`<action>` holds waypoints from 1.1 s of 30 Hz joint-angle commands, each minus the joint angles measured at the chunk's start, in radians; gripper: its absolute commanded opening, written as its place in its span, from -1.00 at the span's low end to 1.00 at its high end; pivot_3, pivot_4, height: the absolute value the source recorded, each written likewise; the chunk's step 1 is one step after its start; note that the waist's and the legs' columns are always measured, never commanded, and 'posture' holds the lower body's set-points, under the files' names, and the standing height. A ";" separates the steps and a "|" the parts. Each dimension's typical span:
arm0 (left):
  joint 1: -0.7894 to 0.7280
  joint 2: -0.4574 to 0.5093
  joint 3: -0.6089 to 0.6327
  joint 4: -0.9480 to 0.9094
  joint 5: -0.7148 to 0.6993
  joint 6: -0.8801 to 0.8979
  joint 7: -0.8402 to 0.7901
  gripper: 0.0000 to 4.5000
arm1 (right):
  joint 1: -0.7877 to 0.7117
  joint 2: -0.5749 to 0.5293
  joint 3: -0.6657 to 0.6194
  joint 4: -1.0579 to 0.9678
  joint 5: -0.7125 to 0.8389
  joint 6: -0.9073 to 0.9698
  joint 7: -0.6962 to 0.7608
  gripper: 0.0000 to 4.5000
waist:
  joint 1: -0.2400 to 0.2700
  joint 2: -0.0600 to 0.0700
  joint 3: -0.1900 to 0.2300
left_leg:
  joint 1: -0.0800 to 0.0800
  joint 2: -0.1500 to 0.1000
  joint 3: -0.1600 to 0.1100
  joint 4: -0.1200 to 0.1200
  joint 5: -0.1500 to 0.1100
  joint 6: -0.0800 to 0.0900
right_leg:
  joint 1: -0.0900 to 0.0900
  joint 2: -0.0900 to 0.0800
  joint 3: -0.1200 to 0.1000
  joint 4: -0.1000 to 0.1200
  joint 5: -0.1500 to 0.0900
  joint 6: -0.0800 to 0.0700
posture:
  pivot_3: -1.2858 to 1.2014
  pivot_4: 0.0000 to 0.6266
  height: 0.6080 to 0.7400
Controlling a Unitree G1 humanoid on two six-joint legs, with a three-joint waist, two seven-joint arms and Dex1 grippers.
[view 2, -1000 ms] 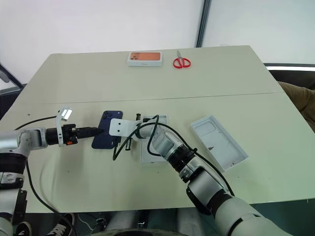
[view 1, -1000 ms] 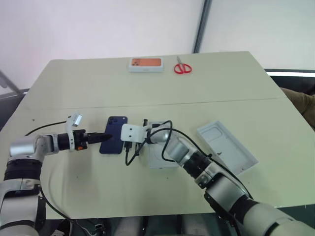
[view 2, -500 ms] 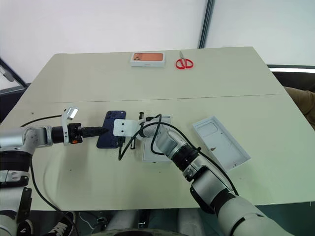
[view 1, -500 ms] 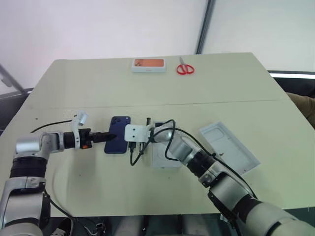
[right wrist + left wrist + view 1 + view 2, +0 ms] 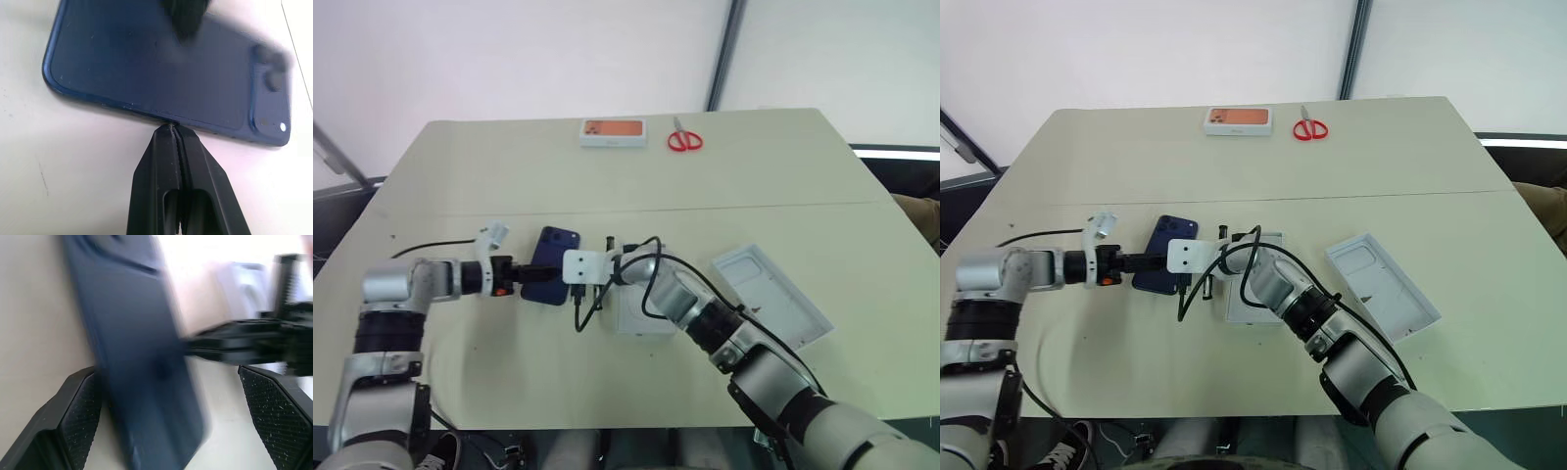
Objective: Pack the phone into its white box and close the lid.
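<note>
so, writing: none can be read; the orange-topped box at the top centre of the frame carries marks too small to make out.
phone: one phone, dark blue, back up with its camera cluster at the far corner, lying on the table left of centre, between the two grippers.
left gripper: left gripper reaches in from the left with its fingers spread wide, one either side of the phone's near end; whether they touch it cannot be told.
right gripper: right gripper has its fingers pressed together, empty, the tips right at the phone's long edge.
change: the left gripper has slid rightward since a second ago, from beside the phone to straddling it; the right one has kept its place.
white box: one white box, just right of the phone, partly behind the right arm.
lid: one lid, open side up, right of centre, apart from the box.
scissors: one pair of red scissors, beside the orange-topped box.
</note>
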 commanded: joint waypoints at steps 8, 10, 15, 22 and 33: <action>0.033 -0.037 -0.056 0.012 -0.034 0.063 0.047 1.00 | 0.008 0.022 0.012 -0.027 0.004 -0.015 -0.002 -0.98 | -0.002 0.000 0.000 | 0.000 0.000 0.000 -0.001 0.000 0.000 | 0.000 0.000 0.000 -0.001 0.000 0.000 | 0.03 -0.52 1.00; 0.036 -0.041 -0.012 0.033 -0.050 0.037 0.043 1.00 | 0.012 0.017 0.011 -0.026 0.003 -0.018 -0.003 -0.98 | -0.002 0.000 0.000 | 0.000 0.000 0.000 -0.001 0.000 0.000 | 0.000 0.000 0.000 -0.002 0.000 0.000 | 0.03 -0.52 1.00; 0.061 -0.026 0.042 0.028 -0.084 0.011 0.029 1.00 | 0.014 0.013 0.012 -0.026 0.000 -0.021 -0.005 -0.98 | -0.004 0.000 0.000 | 0.000 0.001 0.000 -0.002 0.000 0.000 | 0.000 0.001 0.000 -0.005 0.000 0.001 | 0.03 -0.52 1.00; 0.060 -0.035 0.091 0.089 -0.118 0.034 0.062 0.88 | 0.013 0.010 0.016 -0.019 -0.008 -0.028 -0.009 -0.99 | -0.007 0.000 0.000 | -0.001 0.001 0.000 -0.003 0.000 -0.001 | 0.000 0.001 0.000 -0.006 0.000 0.001 | 0.03 -0.52 1.00; 0.089 -0.041 0.089 0.061 -0.160 0.046 0.056 -0.23 | 0.011 0.007 0.015 -0.015 -0.012 -0.039 -0.011 -1.00 | -0.010 -0.001 0.001 | -0.002 0.002 0.000 -0.004 0.000 -0.001 | -0.002 0.001 0.000 -0.007 0.000 0.000 | 0.03 -0.52 1.00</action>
